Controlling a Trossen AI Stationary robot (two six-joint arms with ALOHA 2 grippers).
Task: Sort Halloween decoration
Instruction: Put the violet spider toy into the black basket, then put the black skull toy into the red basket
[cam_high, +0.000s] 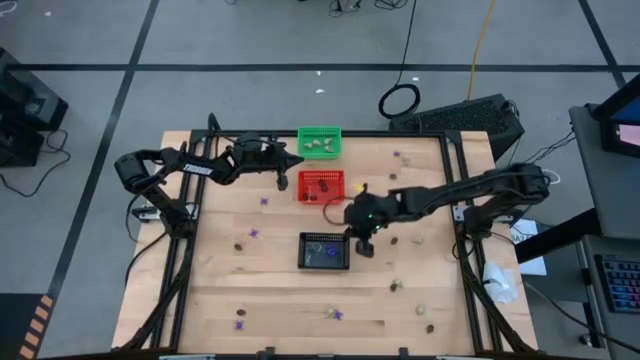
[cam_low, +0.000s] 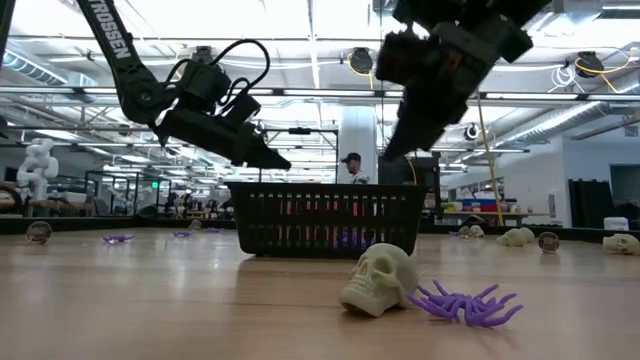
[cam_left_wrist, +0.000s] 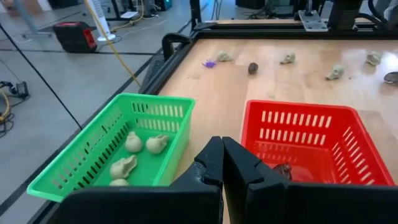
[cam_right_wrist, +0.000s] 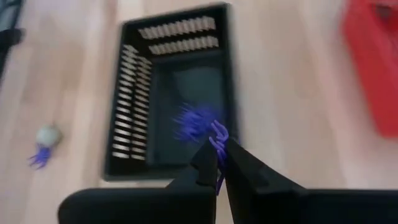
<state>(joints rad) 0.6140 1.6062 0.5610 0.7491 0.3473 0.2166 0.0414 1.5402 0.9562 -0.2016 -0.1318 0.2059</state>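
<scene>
My right gripper (cam_right_wrist: 219, 152) is shut on a purple trinket (cam_right_wrist: 217, 132), at the right edge of the black basket (cam_high: 325, 251), above the table. Other purple trinkets (cam_right_wrist: 191, 121) lie in that basket. My left gripper (cam_left_wrist: 222, 146) is shut and empty, in the air between the green basket (cam_high: 320, 141) and the red basket (cam_high: 321, 185). Cream trinkets (cam_left_wrist: 134, 155) lie in the green basket, and dark brown ones lie in the red basket. Loose purple, cream and brown trinkets lie scattered on the table. My right gripper pinches the purple trinket between its two fingertips (cam_right_wrist: 208, 155). A few of the trinket's thin legs (cam_right_wrist: 219, 129) stick out past the tips. The fingers come from above, pointing down. The trinket is lifted clear of the table and the basket.
A cream skull (cam_low: 378, 280) and a purple spider (cam_low: 465, 303) lie near the table's front edge. More trinkets lie at the left (cam_high: 253, 234), the right (cam_high: 417, 240) and the front (cam_high: 337, 314). A person (cam_low: 350, 168) stands far behind the table.
</scene>
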